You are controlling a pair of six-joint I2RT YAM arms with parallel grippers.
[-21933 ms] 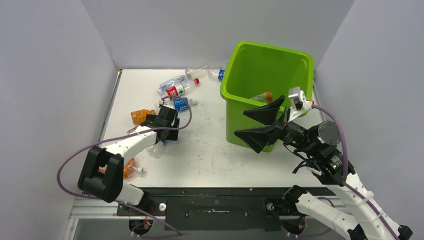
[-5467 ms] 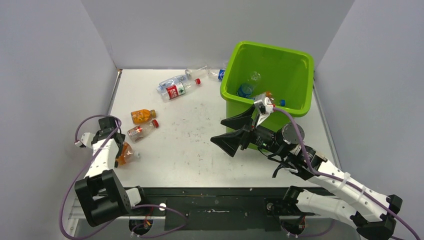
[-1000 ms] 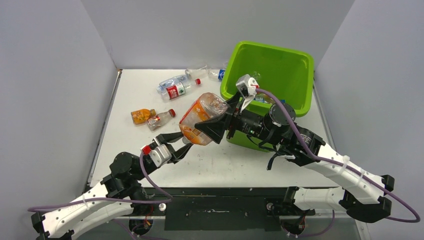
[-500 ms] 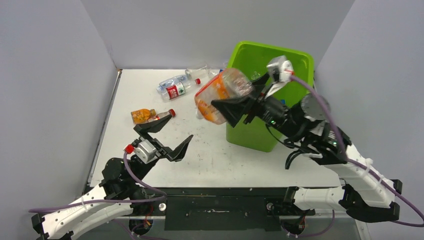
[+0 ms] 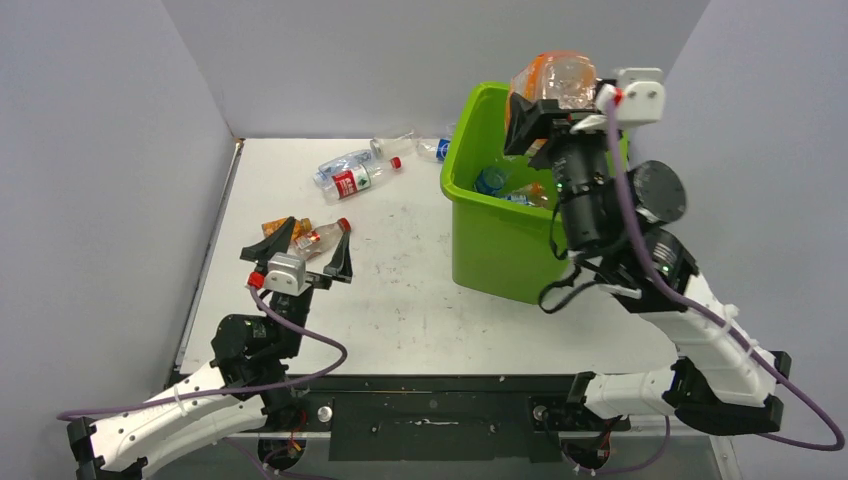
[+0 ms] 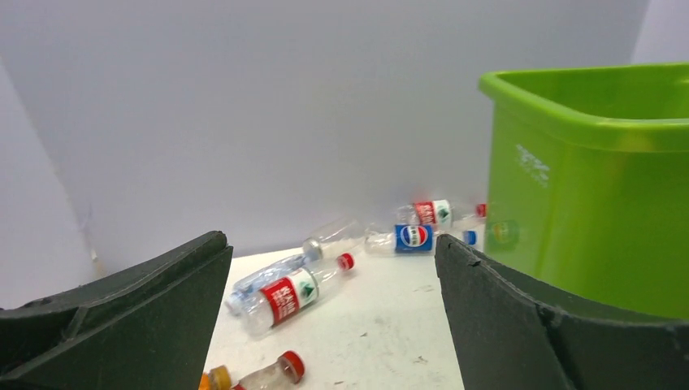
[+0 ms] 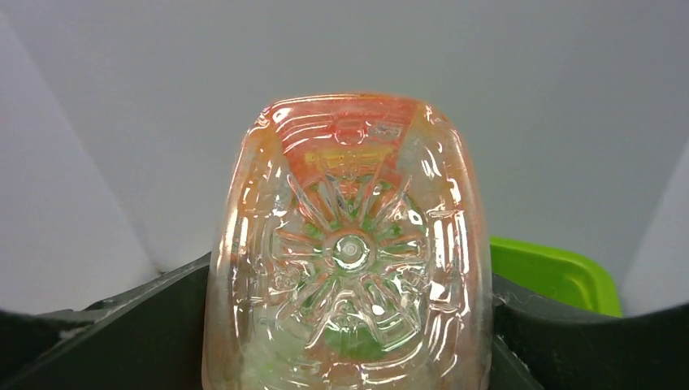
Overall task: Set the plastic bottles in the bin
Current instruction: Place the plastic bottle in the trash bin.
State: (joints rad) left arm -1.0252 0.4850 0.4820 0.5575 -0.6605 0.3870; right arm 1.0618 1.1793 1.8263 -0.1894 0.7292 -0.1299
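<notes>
Right gripper (image 5: pixel 548 108) half-closed on orange bottle (image 5: pixel 556 78), bin (image 5: pixel 497 255) well below it: drop may bounce out; left gripper (image 5: pixel 305 247) gaping, empty.

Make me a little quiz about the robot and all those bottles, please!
1. What colour is the cap of the clear bottle lying nearest the open left gripper?
2. Which one holds the orange bottle? A) left gripper B) right gripper C) neither
3. True or false: the green bin has nothing inside it.

Key: 1 red; 2 B; 3 false, bottles already lie in it.
</notes>
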